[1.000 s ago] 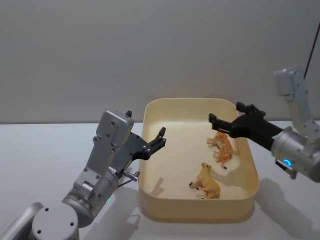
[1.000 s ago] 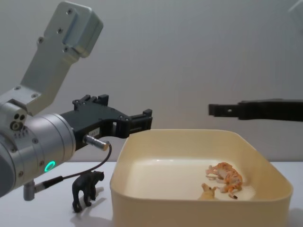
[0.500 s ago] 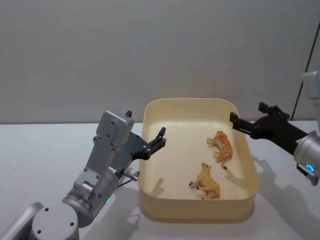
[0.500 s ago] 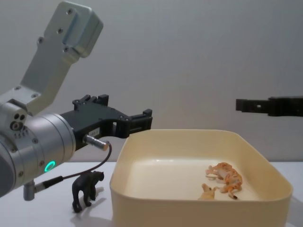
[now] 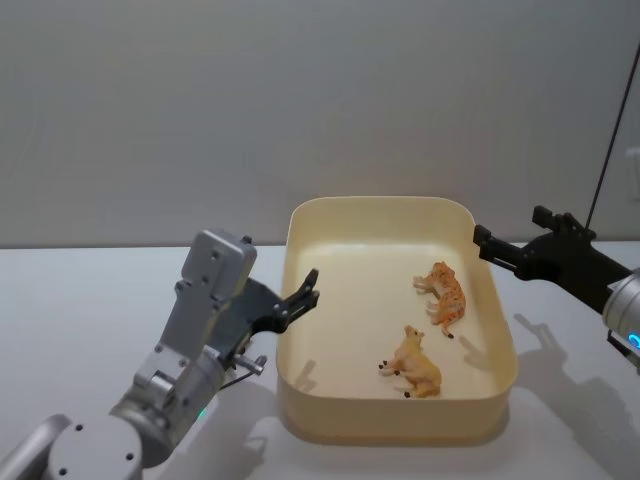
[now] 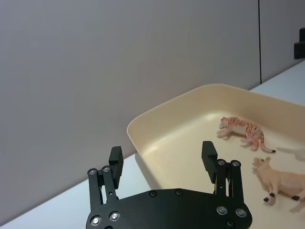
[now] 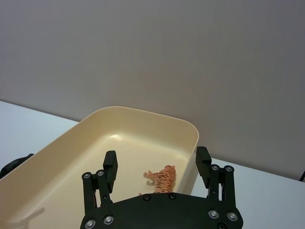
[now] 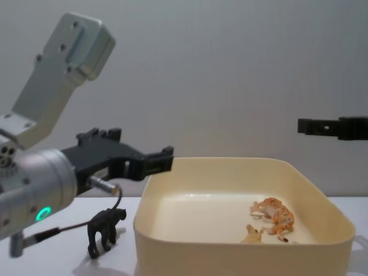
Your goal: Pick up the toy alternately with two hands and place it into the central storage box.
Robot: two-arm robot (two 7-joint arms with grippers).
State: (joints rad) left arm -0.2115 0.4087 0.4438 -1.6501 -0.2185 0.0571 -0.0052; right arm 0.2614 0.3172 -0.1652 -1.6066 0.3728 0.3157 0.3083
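We find the left hand (image 5: 303, 292) with its two fingers spread wide and nothing between them. It hangs at the left wall of the box (image 5: 400, 428), fingertips just above the rim and pointing across the inside. The left wrist view confirms this: the left hand (image 6: 162, 152) is empty, with the box rim (image 6: 157, 114) just ahead of it.

The right hand (image 5: 482, 241) is likewise spread wide and empty. It is held in the air above the box's far right corner, and in the chest view it (image 8: 305, 125) stands well above the rim. In the right wrist view it (image 7: 157, 156) looks down into the box.

Two toys lie on the box floor, toward its right side: a striped tiger (image 5: 445, 295) farther back and a tan animal (image 5: 415, 368) nearer the front, close together but apart.

A black animal (image 8: 105, 229) stands upright on the counter (image 5: 80, 300), just outside the box's left wall, below the left hand and untouched.

The box sits on the counter between the two arms.
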